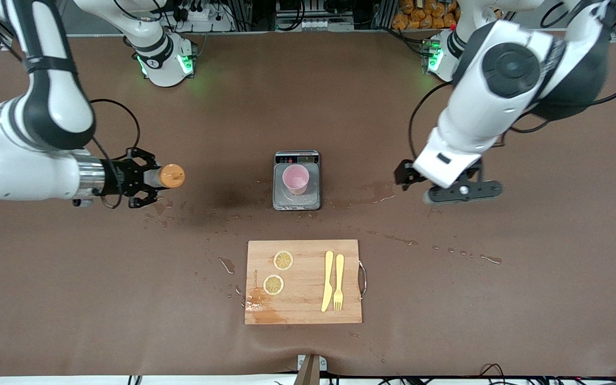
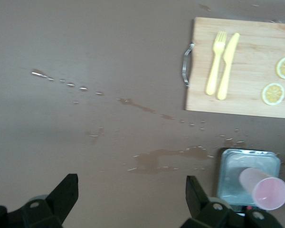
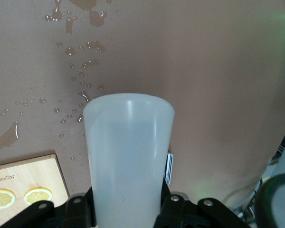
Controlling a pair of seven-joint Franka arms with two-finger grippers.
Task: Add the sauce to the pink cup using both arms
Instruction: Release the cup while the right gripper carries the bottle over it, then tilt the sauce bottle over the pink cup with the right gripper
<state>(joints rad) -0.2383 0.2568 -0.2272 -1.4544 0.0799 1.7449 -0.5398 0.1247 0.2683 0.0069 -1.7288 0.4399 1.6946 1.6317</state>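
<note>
Board point(image 1: 302, 282): 2 lemon slices point(image 1: 283, 260) | 1 knife point(image 1: 328, 281) | 1 fork point(image 1: 338, 282)

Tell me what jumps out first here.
The right pincer, over wet table toward the right arm's end, grips a translucent squeeze bottle with orange cap. Mid-table, a pale-pink plastic cup stands on a grey scale. The left pincer hangs open beside it.

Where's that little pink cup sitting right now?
The pink cup stands on the grey scale in the middle of the table, between the two arms, farther from the front camera than the wooden cutting board.
</note>
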